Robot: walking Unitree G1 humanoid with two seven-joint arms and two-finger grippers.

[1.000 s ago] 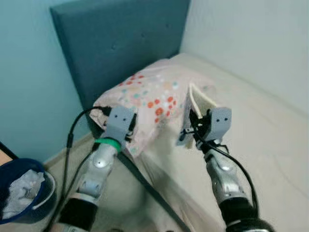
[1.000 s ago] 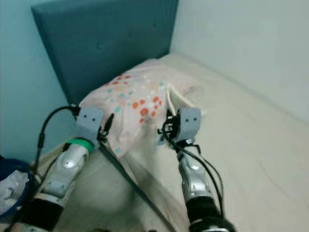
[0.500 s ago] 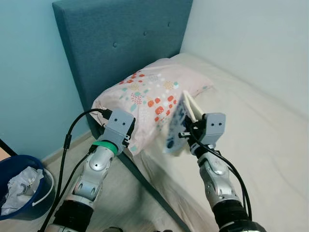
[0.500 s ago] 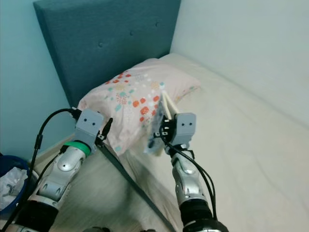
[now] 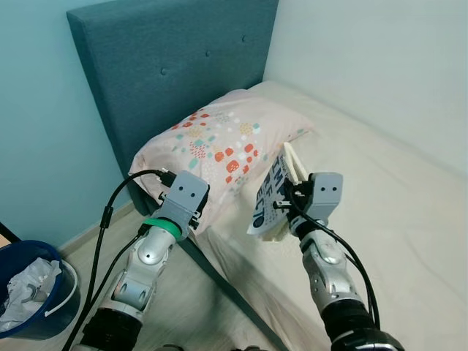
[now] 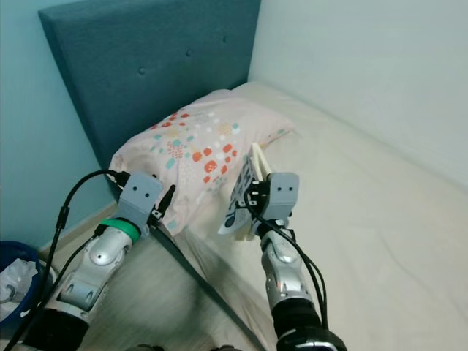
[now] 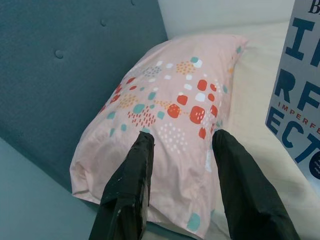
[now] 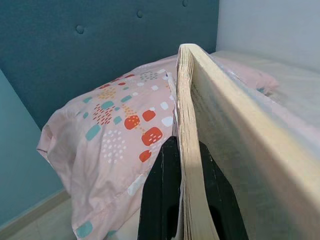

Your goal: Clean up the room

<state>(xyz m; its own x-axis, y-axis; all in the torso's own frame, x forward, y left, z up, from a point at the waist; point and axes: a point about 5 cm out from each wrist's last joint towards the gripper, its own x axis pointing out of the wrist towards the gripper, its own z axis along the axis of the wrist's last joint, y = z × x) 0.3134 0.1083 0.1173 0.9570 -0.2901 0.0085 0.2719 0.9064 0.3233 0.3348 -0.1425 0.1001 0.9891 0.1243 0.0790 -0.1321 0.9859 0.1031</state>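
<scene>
Soft, even daylight fills the room, with no glare. The white wall (image 5: pixel 380 66) is brightest; the blue headboard (image 5: pixel 175 73) stays darker. A faint shadow lies under the pillow (image 5: pixel 219 150) at the bed's (image 5: pixel 395 212) near edge. The head views are sharp. In the right wrist view the book's (image 8: pixel 225 135) near edge blurs.

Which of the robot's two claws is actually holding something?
The right gripper: its black fingers are shut on a book held above the bed. The left gripper is open, empty, pointing at the pillow.
</scene>
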